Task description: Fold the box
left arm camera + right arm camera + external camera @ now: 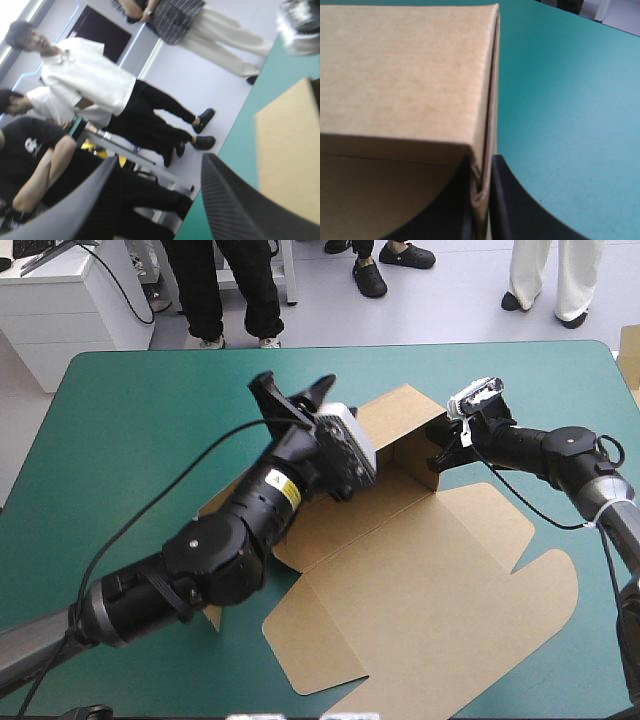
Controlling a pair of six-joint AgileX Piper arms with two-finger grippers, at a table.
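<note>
The brown box (420, 570) lies partly folded in the middle of the teal-green cover. Its far walls (398, 422) stand raised, and the lid and flaps lie flat toward the near edge. My right gripper (437, 448) is at the raised right corner; in the right wrist view, it (481, 172) is shut on the doubled wall edge (487, 100). My left gripper (293, 388) hovers above the box's far left part, open and holding nothing. In the left wrist view, the left gripper (160, 160) points level into the room, with a box wall (290, 150) beside it.
Bare teal-green cover (130, 440) spreads to the left of the box and beyond it up to the table's far edge. A pale tan piece (630, 352) shows at the table's far right edge.
</note>
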